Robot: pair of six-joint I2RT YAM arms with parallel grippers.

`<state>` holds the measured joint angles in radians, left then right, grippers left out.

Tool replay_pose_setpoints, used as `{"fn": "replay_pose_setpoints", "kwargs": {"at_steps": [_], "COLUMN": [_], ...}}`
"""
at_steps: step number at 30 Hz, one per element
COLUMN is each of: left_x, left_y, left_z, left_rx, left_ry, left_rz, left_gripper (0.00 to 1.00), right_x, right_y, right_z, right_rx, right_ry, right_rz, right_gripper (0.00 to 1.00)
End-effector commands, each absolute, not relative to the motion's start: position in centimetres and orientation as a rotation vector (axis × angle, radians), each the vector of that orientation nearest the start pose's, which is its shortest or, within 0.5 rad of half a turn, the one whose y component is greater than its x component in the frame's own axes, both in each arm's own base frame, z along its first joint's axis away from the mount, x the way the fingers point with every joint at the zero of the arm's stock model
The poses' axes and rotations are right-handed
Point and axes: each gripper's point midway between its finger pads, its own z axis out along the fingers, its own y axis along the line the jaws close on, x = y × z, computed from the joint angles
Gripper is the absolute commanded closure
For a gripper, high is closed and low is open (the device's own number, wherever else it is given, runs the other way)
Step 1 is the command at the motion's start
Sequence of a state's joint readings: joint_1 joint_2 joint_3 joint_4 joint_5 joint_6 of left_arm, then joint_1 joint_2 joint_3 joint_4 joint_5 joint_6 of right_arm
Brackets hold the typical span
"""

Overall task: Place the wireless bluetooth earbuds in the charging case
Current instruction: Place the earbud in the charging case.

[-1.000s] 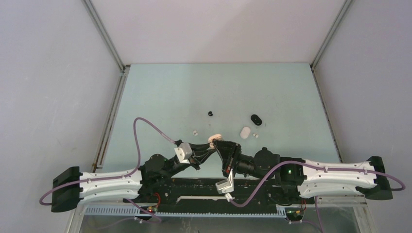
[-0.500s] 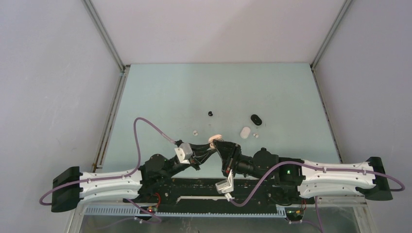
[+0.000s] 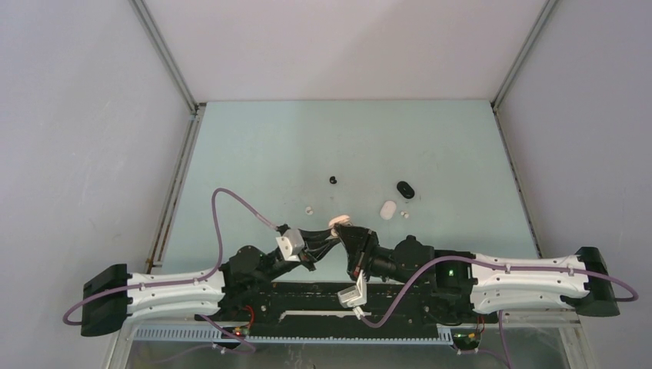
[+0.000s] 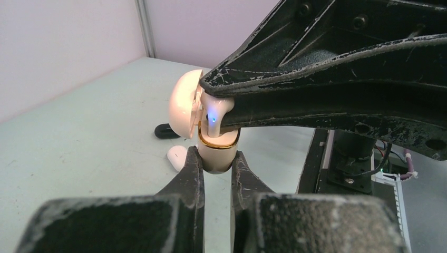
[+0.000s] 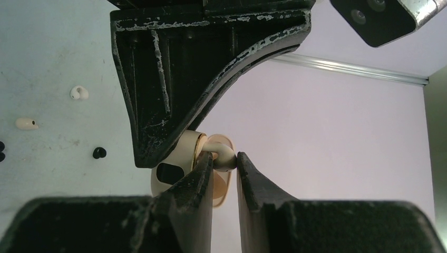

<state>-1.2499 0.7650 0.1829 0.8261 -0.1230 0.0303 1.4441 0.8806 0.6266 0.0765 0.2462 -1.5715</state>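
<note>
I see left pincer [image 4: 217, 163] clamped on cream case [image 4: 217, 145] base, right pincer [image 5: 224, 164] clamped on cream earbud [image 5: 221, 153]. I judge bud light, slippery; grip its sides, push gently.

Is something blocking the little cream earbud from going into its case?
Nothing visible does. The right fingers hold the earbud right at the open case, gripped by the left fingers, lid swung aside.

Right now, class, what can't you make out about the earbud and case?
- Left wrist: whether the cream earbud is seated in the cream case; the right gripper covers the socket.
- Top external: both too small to read.
- Right wrist: the left gripper hides part of the case.
</note>
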Motion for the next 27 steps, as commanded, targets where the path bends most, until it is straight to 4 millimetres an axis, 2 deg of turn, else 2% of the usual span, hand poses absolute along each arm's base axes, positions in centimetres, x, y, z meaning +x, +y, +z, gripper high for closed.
{"fn": "replay_pose_setpoints", "kwargs": {"at_steps": [1,3,8,12,16,21,27], "left_x": [11.8,12.0,12.0,12.1,12.4,12.6,12.3], "left_y": [-28.9,-28.7,-28.6,-28.6,-28.1,-27.6,-27.9], "left_z": [25.2,25.3,25.1,24.7,24.1,23.6,23.1], "left_rx": [0.706,0.692,0.699,0.710,0.725,0.735,0.757], "left_ry": [1.087,1.086,1.088,1.093,1.108,1.122,1.125], "left_rz": [-0.961,-0.957,-0.944,-0.934,-0.890,-0.861,-0.869], "left_gripper": [1.00,1.00,1.00,1.00,1.00,1.00,1.00], "right_x": [12.9,13.1,13.6,13.7,13.6,13.6,13.3], "right_y": [32.1,32.0,31.7,31.7,31.4,31.2,32.0], "right_z": [27.2,26.9,26.7,26.8,25.8,25.5,25.7], "right_rx": [-1.733,-1.745,-1.760,-1.783,-1.865,-1.903,-1.888], "right_ry": [0.286,0.291,0.308,0.321,0.340,0.369,0.358], "right_rz": [-0.347,-0.361,-0.385,-0.377,-0.368,-0.346,-0.315], "right_gripper": [1.00,0.98,0.77,0.68,0.59,0.51,0.52]}}
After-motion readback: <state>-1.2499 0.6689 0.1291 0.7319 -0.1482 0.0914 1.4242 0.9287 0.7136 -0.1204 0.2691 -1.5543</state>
